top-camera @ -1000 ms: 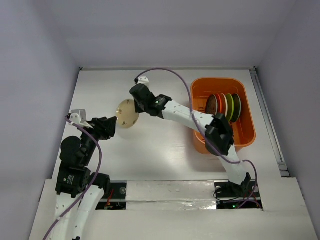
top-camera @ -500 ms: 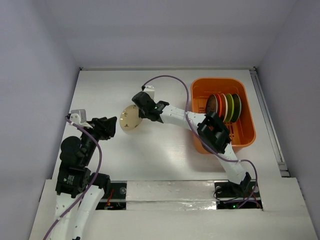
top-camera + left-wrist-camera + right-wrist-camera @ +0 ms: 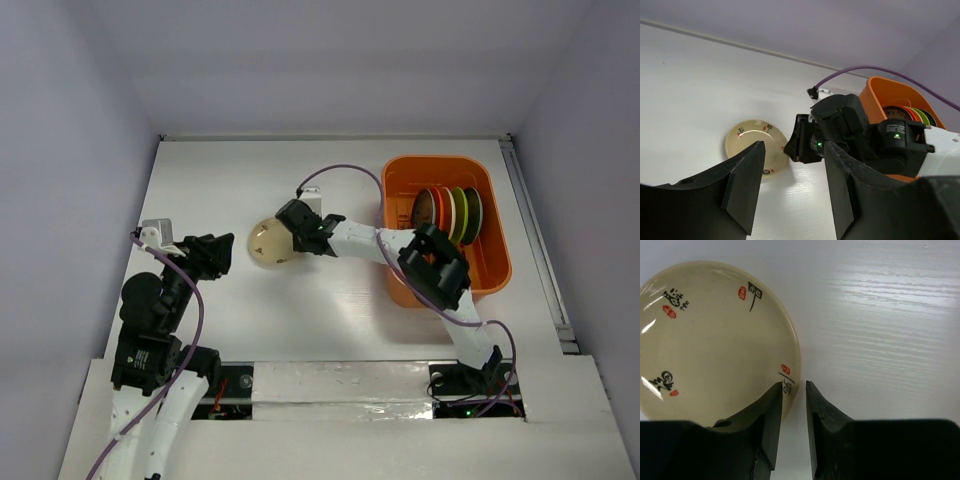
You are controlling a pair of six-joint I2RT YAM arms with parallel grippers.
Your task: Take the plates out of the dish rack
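A cream plate (image 3: 264, 245) with red and black marks lies face up on the white table, left of centre; it also shows in the right wrist view (image 3: 715, 335) and the left wrist view (image 3: 751, 145). My right gripper (image 3: 284, 241) straddles its right rim, jaws narrowly parted (image 3: 794, 384), with a thin gap beside the rim. The orange dish rack (image 3: 400, 175) stands at the right and holds several plates (image 3: 448, 213) on edge: dark, orange-red, cream, yellow-green. My left gripper (image 3: 222, 255) is open and empty (image 3: 793, 150), left of the cream plate.
The right arm stretches from the rack's near left corner across the middle of the table. Its purple cable (image 3: 345, 170) loops over the table left of the rack. The table's back wall edge (image 3: 330, 137) runs behind everything.
The right gripper has brought the cream plate down and a little to the right. The plate went from tilted on edge to lying flat on the table. The left arm has not moved.
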